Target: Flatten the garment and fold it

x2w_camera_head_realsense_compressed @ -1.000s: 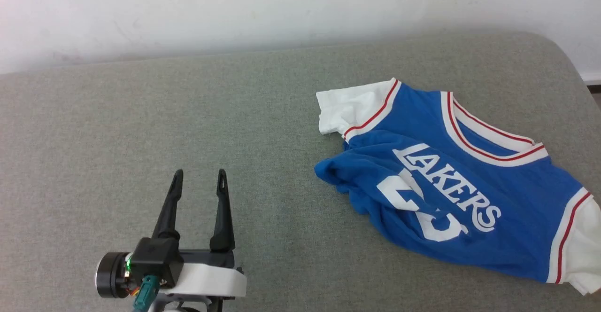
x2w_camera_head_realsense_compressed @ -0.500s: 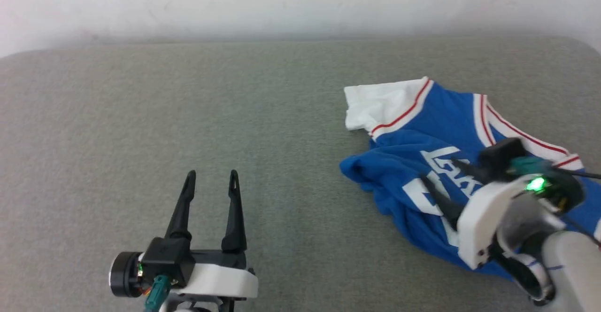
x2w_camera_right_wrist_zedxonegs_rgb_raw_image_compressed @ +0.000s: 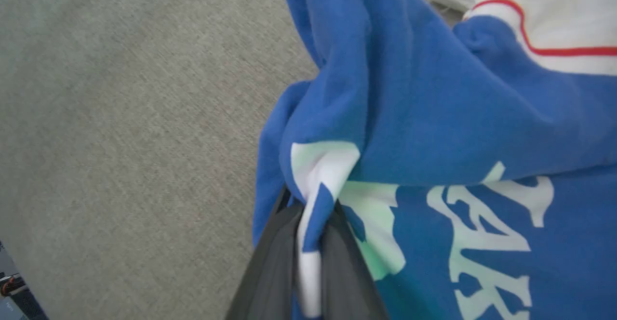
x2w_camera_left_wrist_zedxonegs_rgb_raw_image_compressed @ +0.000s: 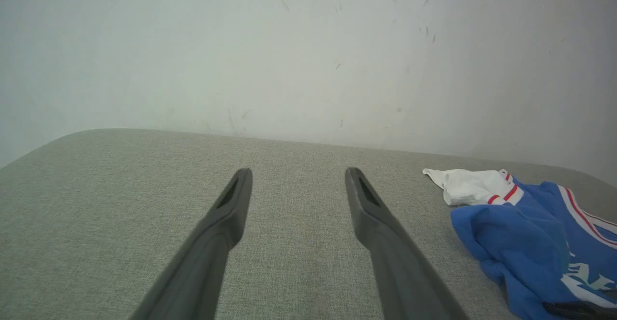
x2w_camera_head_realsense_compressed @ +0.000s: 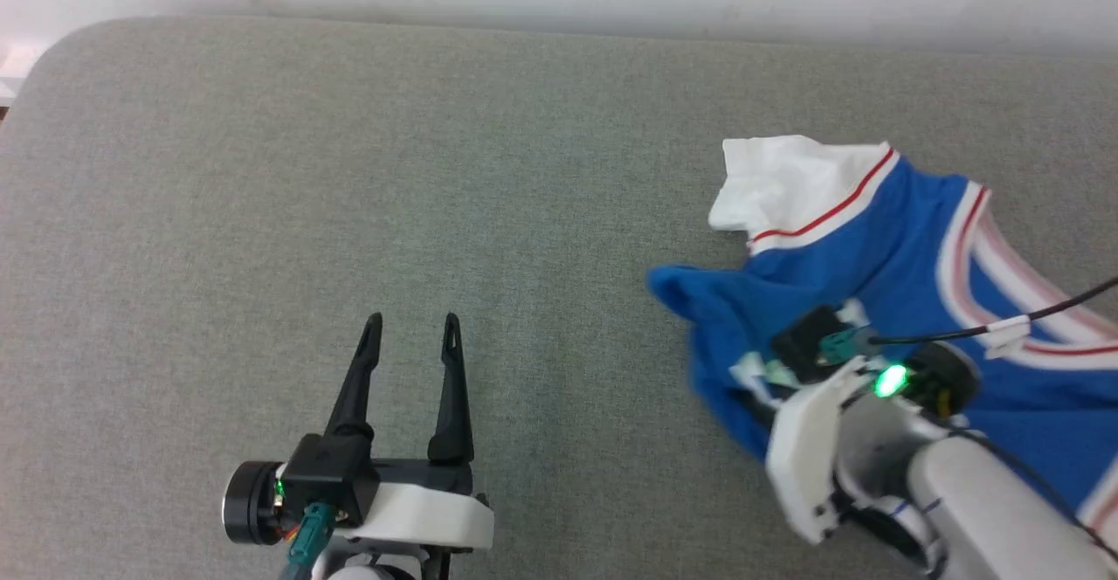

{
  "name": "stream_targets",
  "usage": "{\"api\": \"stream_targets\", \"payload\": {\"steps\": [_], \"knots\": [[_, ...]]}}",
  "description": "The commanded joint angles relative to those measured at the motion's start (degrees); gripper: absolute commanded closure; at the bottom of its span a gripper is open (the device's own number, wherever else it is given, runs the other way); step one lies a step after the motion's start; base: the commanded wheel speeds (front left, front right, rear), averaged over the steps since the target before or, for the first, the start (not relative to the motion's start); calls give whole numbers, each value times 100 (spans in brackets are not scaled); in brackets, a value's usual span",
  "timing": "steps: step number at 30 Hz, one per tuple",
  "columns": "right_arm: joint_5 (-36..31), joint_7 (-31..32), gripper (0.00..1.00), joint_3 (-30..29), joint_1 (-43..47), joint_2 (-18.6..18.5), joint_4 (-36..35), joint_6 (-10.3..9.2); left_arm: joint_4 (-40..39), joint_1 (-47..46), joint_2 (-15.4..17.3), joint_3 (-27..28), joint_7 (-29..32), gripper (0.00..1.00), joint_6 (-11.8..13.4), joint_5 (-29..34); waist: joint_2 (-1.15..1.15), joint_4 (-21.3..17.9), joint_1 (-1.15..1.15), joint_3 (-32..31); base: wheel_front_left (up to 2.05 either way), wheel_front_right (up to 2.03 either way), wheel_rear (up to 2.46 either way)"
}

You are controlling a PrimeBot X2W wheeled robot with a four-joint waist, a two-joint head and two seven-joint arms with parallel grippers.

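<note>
Two pincers, one at work: the right pincer [x2w_camera_right_wrist_zedxonegs_rgb_raw_image_compressed: 311,206] is clamped on a bunched fold of the garment [x2w_camera_right_wrist_zedxonegs_rgb_raw_image_compressed: 434,117] at its printed front. The left pincer [x2w_camera_head_realsense_compressed: 412,322] hangs wide and empty, well apart. The garment lies crumpled toward the right of the grey worktop [x2w_camera_head_realsense_compressed: 349,169]. Flattening looks barely begun; all the folding is left.

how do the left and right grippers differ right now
The left gripper has open jaws; the right gripper has shut jaws. The left gripper holds nothing; the right gripper pinches a fold of the garment at its white print. The left gripper is over bare grey cushion; the right gripper is at the garment. Both have long dark fingers.
</note>
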Motion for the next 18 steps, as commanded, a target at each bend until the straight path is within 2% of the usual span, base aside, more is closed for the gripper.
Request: {"api": "stream_targets", "payload": {"steps": [1, 4, 6, 11, 14, 15, 16, 18], "knots": [[117, -42, 100, 119, -60, 71, -91, -4, 17, -73, 7, 17, -40, 0, 4, -25, 0, -37, -2, -27, 0, 0, 0], [601, 155, 100, 780, -17, 22, -465, -4, 39, -85, 16, 6, -43, 0, -2, -28, 0, -122, -2, -96, 0, 0, 0], [986, 446, 100, 1262, 52, -164, -769, -4, 50, -105, 12, -30, -41, 0, -23, -32, 0, -170, -2, -129, 0, 0, 0], [1771, 1167, 100, 2157, 163, -960, -1468, -4, 115, -144, 17, -83, -8, 0, -74, -77, 0, -286, -2, -148, 0, 0, 0], [2117, 1562, 98, 2477, 189, -1472, -1616, -4, 172, -149, 26, -83, -4, 0, -98, -125, 0, -367, -2, -144, 0, 0, 0], [2151, 1560, 69, 2483, 173, -1573, -1645, -4, 196, -145, 33, -80, -3, 0, -104, -138, 0, -396, -2, -152, 0, 0, 0], [2148, 1415, 0, 2399, 160, -1605, -1657, -4, 218, -138, 42, -73, -3, 0, -107, -153, 0, -430, -2, -167, 0, 0, 0], [2107, 1037, 0, 2122, 180, -1545, -1598, -4, 252, -112, 56, -60, -5, 0, -106, -177, 0, -492, -2, -214, 0, 0, 0]]}}
